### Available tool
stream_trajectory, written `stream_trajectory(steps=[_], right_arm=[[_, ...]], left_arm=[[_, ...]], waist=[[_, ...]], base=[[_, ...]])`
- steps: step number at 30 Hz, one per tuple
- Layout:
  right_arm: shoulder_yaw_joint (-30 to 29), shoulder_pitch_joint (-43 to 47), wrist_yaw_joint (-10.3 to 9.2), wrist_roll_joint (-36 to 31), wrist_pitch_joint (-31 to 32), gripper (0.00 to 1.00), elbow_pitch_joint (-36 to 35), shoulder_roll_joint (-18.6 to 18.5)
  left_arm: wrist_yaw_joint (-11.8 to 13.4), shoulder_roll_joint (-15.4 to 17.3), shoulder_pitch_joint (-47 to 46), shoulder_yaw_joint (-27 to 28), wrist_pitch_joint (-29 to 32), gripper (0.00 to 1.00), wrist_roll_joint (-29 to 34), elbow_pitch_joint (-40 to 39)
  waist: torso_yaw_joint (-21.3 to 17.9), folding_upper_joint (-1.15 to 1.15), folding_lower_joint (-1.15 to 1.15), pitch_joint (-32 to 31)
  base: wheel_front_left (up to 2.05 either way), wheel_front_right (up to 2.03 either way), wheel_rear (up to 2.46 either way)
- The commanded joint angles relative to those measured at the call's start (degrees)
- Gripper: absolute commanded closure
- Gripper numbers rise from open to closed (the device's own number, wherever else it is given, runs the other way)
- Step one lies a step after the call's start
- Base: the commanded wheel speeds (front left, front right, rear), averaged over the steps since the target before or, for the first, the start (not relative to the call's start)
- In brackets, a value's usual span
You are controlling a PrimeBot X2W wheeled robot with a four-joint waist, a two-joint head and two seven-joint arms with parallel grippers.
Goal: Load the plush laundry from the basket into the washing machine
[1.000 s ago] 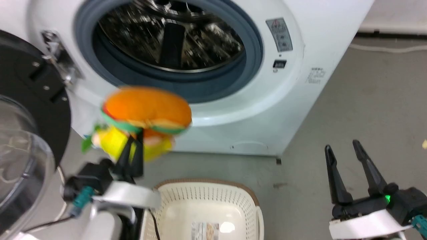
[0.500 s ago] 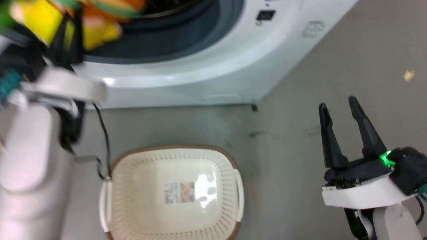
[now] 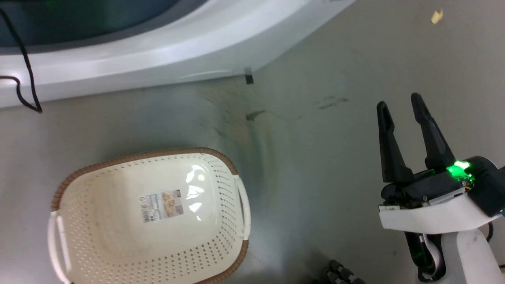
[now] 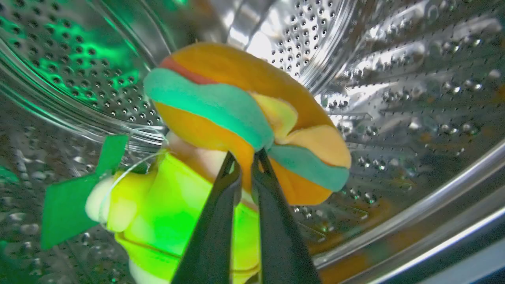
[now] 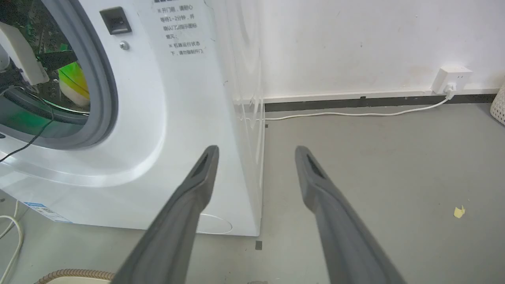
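While the plush laundry [image 4: 236, 118] is being clamped by the left gripper [image 4: 246, 157] inside the steel drum [image 4: 394, 98] of the washing machine [image 5: 189, 118], the right gripper [image 3: 397, 101] is being held, fingers apart, at three o'clock from the basket [image 3: 158, 151].

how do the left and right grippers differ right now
The left gripper is shut on the plush laundry; the right gripper is open and holds nothing. The left gripper is inside the drum of the washing machine; the right gripper hangs outside it, above the floor. Both have two long dark fingers.
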Motion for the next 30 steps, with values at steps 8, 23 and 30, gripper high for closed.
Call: stream_trajectory(steps=[8, 23, 30], right_arm=[[0.3, -1.5, -0.04, 0.9, -0.3, 0.00, 0.0, 0.0], [-1.9, -0.6, -0.04, -3.9, -0.3, 0.00, 1.2, 0.0], [-3.4, 2.9, -0.04, -8.0, -0.3, 0.00, 2.7, 0.0]], left_arm=[[-0.4, 0.8, -6.0, -4.8, 2.7, 1.00, 0.4, 10.6], [-0.4, -4.1, -0.5, -10.6, -8.9, 0.00, -4.3, 19.5], [-0.4, -8.2, 10.6, -11.4, -16.0, 0.00, -8.4, 18.6]], waist=[[-1.3, 0.00, -0.01, 2.3], [4.2, 0.00, -0.01, -8.5], [9.4, 0.00, -0.01, -20.3]], base=[[0.00, 0.00, 0.00], [0.00, 0.00, 0.00], [0.00, 0.00, 0.00]])
